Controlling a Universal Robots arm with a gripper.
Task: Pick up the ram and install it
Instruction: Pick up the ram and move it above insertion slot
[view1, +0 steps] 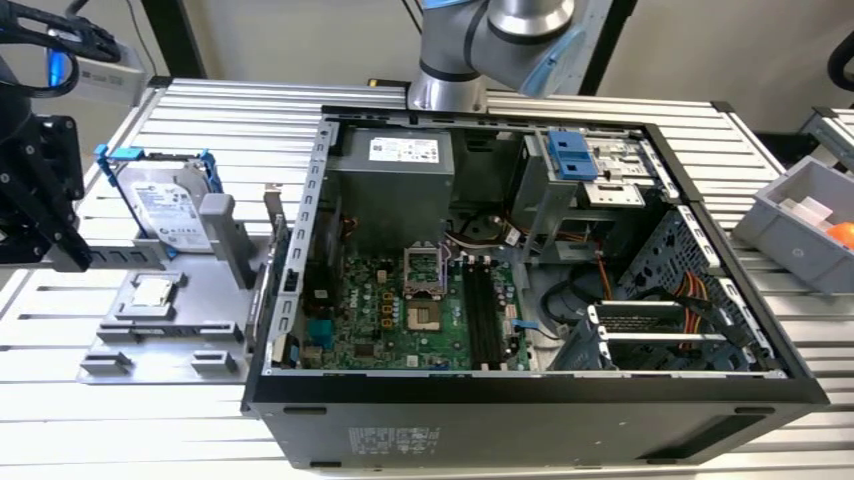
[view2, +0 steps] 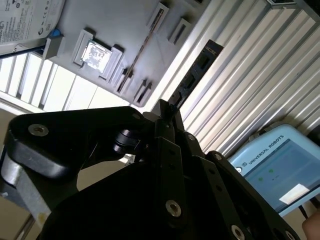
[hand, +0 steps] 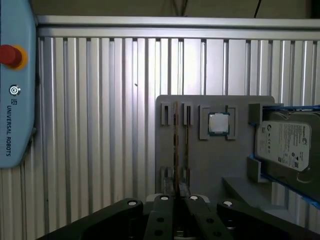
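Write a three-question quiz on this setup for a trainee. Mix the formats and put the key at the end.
1. True or false: the ram stands on edge in the gray tray.
2. What sits on the tray between the ram and the hard drive? A) processor chip B) fan C) screwdriver
3. Fill in: the hard drive's frame is ____.
Key: 1 true; 2 A; 3 blue.

Bright, even light; glare on ribbed table (view2: 260, 60); end effector (view2: 167, 107) dark, perhaps backlit.
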